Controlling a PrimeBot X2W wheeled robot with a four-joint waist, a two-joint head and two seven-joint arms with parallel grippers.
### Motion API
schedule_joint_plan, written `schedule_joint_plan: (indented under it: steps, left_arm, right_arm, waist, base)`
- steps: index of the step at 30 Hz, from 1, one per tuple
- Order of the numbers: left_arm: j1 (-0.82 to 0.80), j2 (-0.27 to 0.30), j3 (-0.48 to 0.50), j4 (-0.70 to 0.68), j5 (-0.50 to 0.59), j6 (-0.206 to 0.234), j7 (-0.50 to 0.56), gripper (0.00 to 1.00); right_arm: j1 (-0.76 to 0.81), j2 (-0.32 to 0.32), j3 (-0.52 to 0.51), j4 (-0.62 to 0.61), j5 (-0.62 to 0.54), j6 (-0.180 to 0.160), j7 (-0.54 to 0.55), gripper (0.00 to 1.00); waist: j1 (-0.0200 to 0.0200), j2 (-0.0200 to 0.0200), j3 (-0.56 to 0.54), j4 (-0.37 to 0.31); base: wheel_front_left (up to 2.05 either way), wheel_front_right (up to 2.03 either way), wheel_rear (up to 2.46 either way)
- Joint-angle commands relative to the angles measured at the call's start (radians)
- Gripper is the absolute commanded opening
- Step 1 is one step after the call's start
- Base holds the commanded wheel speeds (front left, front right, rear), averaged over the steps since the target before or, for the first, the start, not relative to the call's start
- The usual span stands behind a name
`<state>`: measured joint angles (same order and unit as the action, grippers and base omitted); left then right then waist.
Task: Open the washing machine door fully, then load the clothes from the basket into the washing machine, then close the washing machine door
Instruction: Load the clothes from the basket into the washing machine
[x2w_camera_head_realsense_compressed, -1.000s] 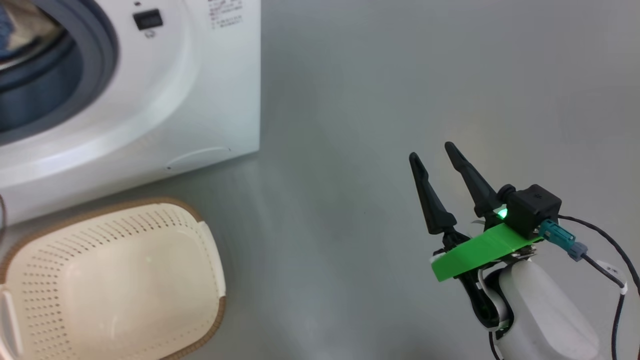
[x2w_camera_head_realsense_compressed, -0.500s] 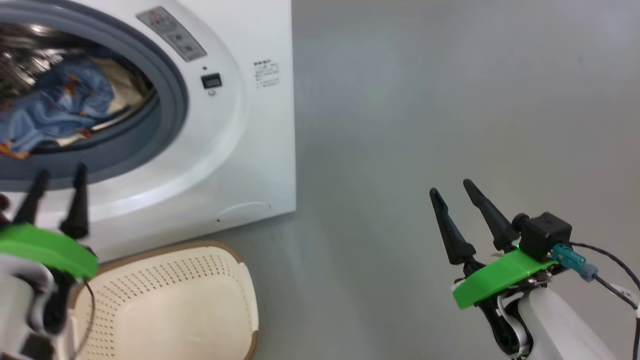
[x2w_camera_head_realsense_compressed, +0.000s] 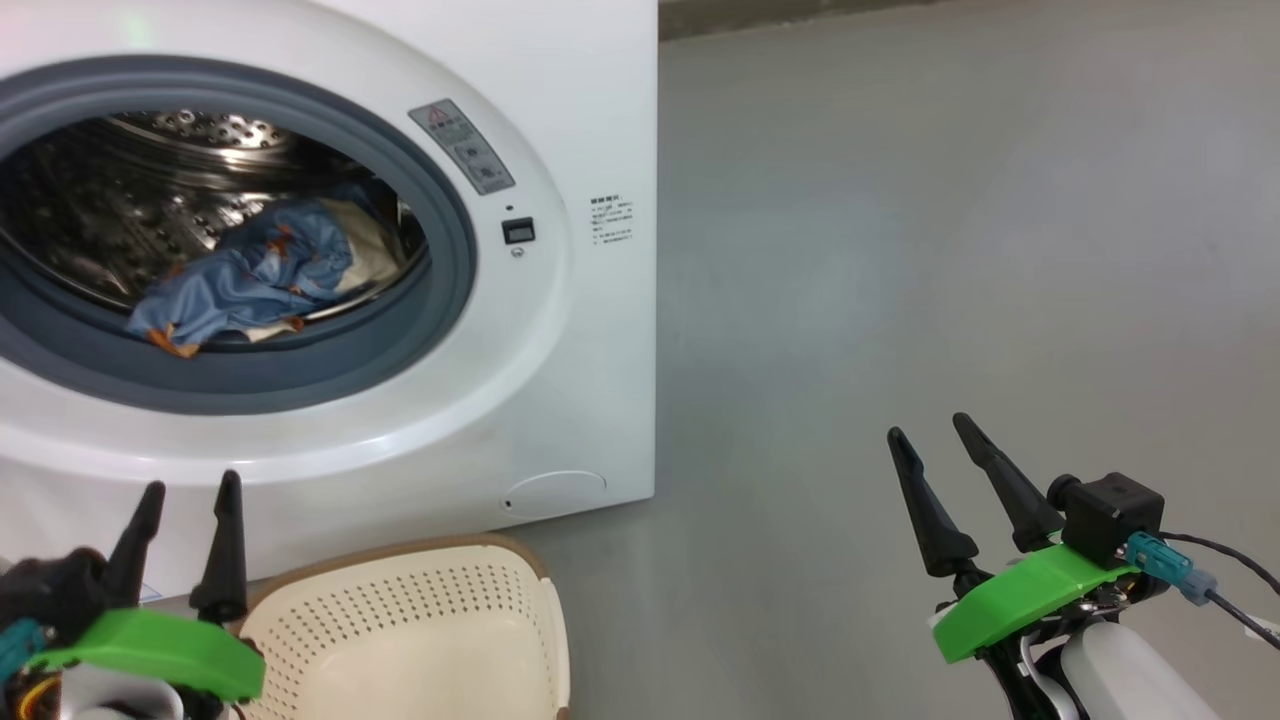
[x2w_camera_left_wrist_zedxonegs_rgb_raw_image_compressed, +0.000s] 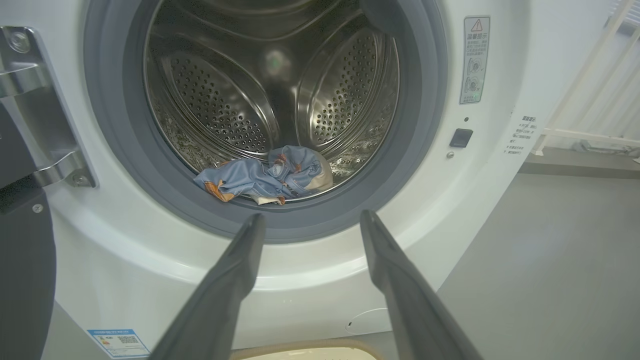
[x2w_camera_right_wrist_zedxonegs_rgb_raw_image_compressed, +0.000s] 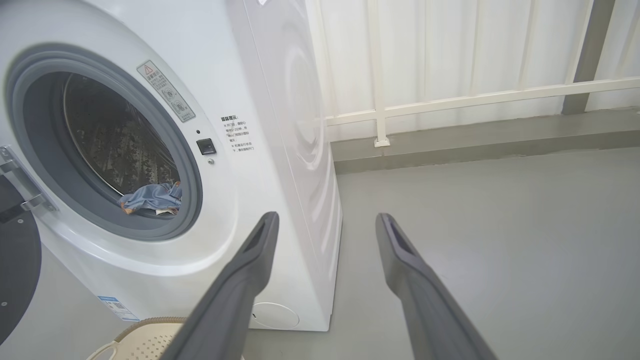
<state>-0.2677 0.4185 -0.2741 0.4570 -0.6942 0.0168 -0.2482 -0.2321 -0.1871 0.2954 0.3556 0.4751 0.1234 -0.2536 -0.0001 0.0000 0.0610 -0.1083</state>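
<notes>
The washing machine (x2w_camera_head_realsense_compressed: 560, 330) stands at the left with its round opening uncovered. The clothes (x2w_camera_head_realsense_compressed: 250, 280), light blue with orange print and a bit of cream, lie at the bottom of the steel drum. In the left wrist view they (x2w_camera_left_wrist_zedxonegs_rgb_raw_image_compressed: 265, 177) sit just beyond my open left gripper (x2w_camera_left_wrist_zedxonegs_rgb_raw_image_compressed: 312, 215). The black washing machine door (x2w_camera_left_wrist_zedxonegs_rgb_raw_image_compressed: 22, 280) hangs swung open at the left on its metal hinge (x2w_camera_left_wrist_zedxonegs_rgb_raw_image_compressed: 45, 115). The basket (x2w_camera_head_realsense_compressed: 400, 553) sits on the floor below the opening, and its visible part is empty. My left gripper (x2w_camera_head_realsense_compressed: 192, 482) hovers beside it. My right gripper (x2w_camera_head_realsense_compressed: 927, 426) is open over bare floor.
Grey floor (x2w_camera_head_realsense_compressed: 900, 250) stretches to the right of the machine. A white railing (x2w_camera_right_wrist_zedxonegs_rgb_raw_image_compressed: 450, 97) on a low kerb runs behind it. A round flap (x2w_camera_head_realsense_compressed: 555, 493) sits low on the machine's front, and a blue label sticker (x2w_camera_left_wrist_zedxonegs_rgb_raw_image_compressed: 118, 342) marks its lower left corner.
The head camera has tilted up, so the drum and clothes now show and the basket has slid to the bottom edge. My left gripper has come into view. Both grippers stay open.
</notes>
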Motion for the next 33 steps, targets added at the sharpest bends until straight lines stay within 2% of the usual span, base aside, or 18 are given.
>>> schedule_joint_plan:
  steps: [1, 4, 13, 33]
  left_arm:
    - [-0.008, 0.030, 0.049, -0.034, 0.013, 0.009, -0.013, 1.00]
    - [0.047, 0.004, 0.087, -0.072, 0.036, 0.019, -0.013, 1.00]
    - [0.165, -0.069, 0.172, -0.146, 0.090, 0.005, -0.013, 1.00]
    - [0.196, -0.138, 0.234, -0.155, 0.225, -0.028, -0.014, 1.00]
  right_arm:
    - [0.003, -0.012, 0.013, -0.023, 0.005, 0.007, -0.008, 1.00]
    - [0.015, -0.019, 0.011, -0.025, 0.007, 0.007, -0.008, 1.00]
    - [0.039, -0.030, -0.007, -0.041, -0.003, 0.007, -0.008, 1.00]
    - [0.044, -0.041, -0.004, -0.037, -0.018, 0.007, -0.008, 1.00]
  waist:
    - [0.0001, 0.0000, -0.023, 0.017]
    - [0.0001, 0.0000, -0.041, 0.022]
    - [0.0001, 0.0000, -0.064, 0.032]
    - [0.0001, 0.0000, -0.076, 0.045]
  base:
    - [0.00, 0.00, 0.00]
    - [0.00, 0.00, 0.00]
    - [0.00, 0.00, 0.00]
    - [0.00, 0.00, 0.00]
